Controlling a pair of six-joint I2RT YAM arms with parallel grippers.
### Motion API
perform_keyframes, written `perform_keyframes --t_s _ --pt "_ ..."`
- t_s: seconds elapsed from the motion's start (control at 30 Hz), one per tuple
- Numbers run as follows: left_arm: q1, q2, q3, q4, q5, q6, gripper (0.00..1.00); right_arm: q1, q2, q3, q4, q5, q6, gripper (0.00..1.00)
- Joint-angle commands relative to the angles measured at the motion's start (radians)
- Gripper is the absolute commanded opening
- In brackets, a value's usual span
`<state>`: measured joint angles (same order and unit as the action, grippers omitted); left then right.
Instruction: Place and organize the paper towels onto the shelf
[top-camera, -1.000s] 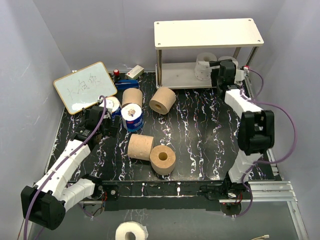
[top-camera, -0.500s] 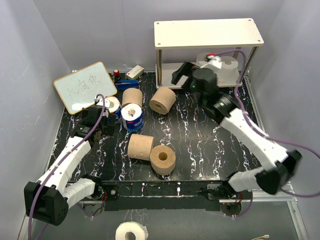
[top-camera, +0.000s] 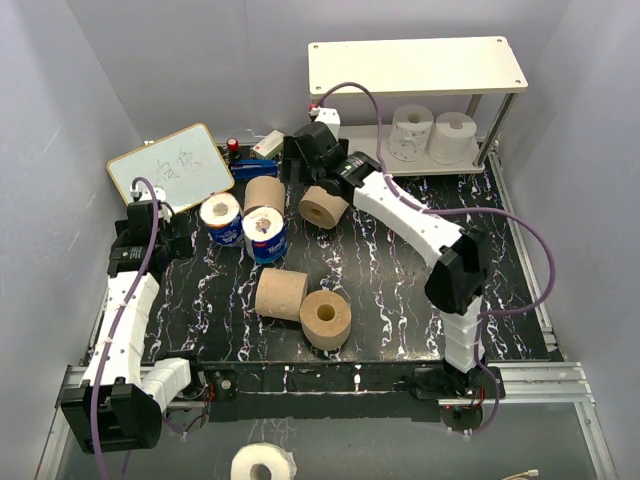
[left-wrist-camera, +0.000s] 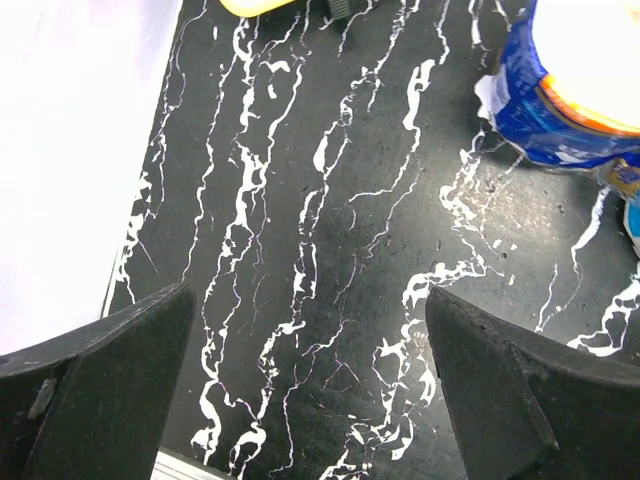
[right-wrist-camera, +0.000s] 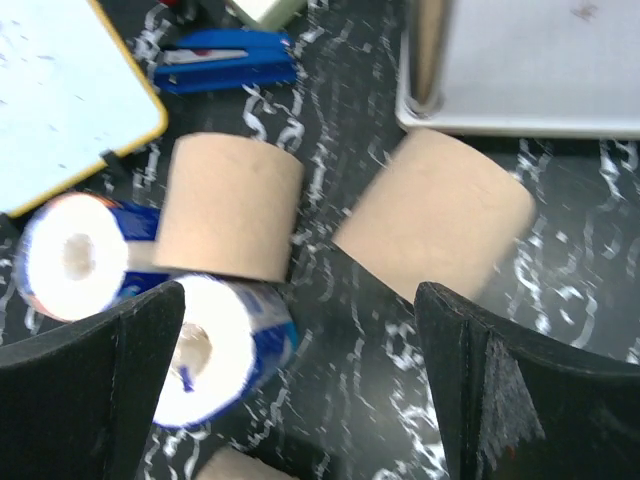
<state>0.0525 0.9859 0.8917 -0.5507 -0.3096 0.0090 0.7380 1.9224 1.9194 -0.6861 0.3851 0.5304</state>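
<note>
Your right pincer (right-wrist-camera: 300, 385) hangs wide open and empty, a tan roll (right-wrist-camera: 435, 215) lies just ahead of its jaws, and the shelf (top-camera: 415, 65) beyond holds two white rolls (top-camera: 412, 130); this looks like pick-up, so next lower and close on that roll.

Left wrist: blue-wrapped roll (left-wrist-camera: 575, 90) cut off at right edge. Right wrist: tan roll (right-wrist-camera: 435, 215) blurred; shelf (right-wrist-camera: 540, 65) cropped at top.
</note>
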Motion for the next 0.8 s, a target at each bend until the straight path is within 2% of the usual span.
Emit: perform_keyframes --t_s 0.0,0.1,0.17,0.23,0.43,0.77 --pt "0.043 0.02 0.033 -0.055 0.031 -0.028 0.98 0.004 0.136 0.173 -0.009 -0.092 -0.006 0.97" --pt "0.043 0.025 0.023 -0.05 0.045 -0.034 0.98 0.007 0.203 0.219 -0.004 -0.137 0.006 0.95" --pt "0.043 0.038 0.011 -0.038 0.05 -0.034 0.98 0.008 0.233 0.225 0.005 -0.182 0.021 0.9" --pt "0.042 0.046 0.0 -0.03 0.051 -0.036 0.98 0.024 0.258 0.227 0.015 -0.208 0.032 0.89" --pt "0.026 0.049 -0.023 -0.011 0.044 -0.035 0.98 0.079 0.303 0.247 0.0 -0.182 0.029 0.91" --pt "0.01 0.025 -0.037 0.006 0.021 -0.033 0.98 0.103 0.3 0.171 0.013 -0.161 0.059 0.89"
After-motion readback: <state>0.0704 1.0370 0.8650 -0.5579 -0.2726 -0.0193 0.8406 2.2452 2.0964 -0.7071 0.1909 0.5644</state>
